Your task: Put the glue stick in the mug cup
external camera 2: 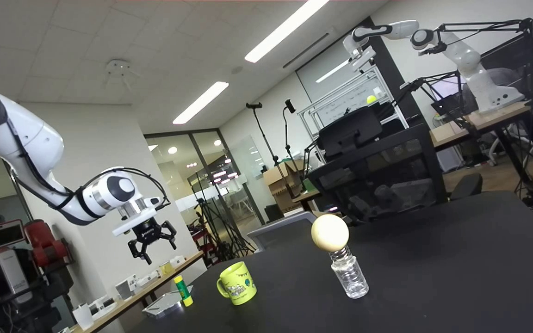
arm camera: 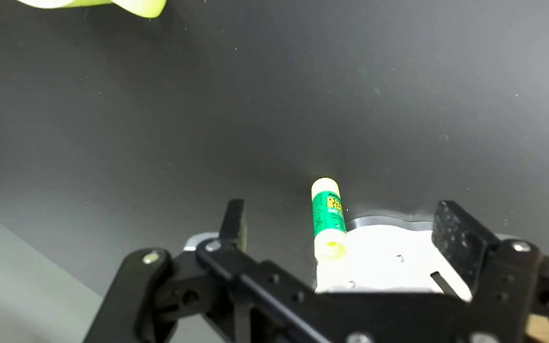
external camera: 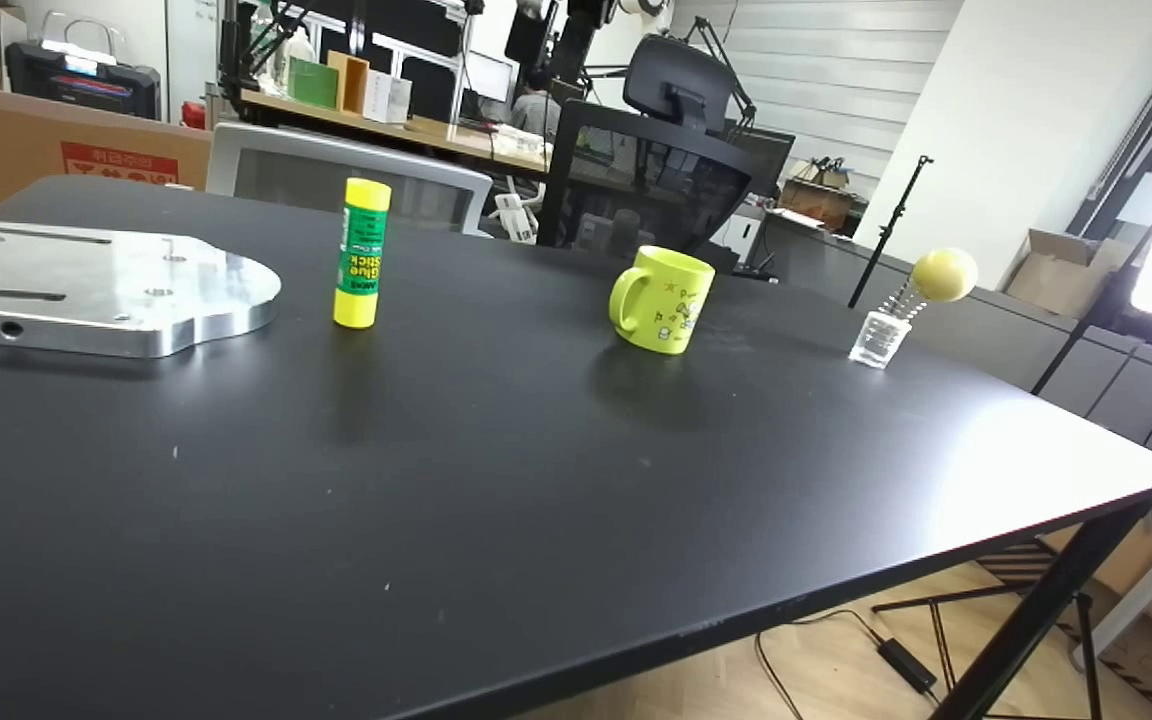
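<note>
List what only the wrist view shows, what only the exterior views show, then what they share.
Only the wrist view: a hollow in the top of the glue stick.
Only the exterior views: the yellow ball above a clear holder, in both; the robot's arm, in an exterior view.
Shared: the glue stick, metal plate, table and mug (cut off in the wrist view); the open gripper shows there and in an exterior view.
</note>
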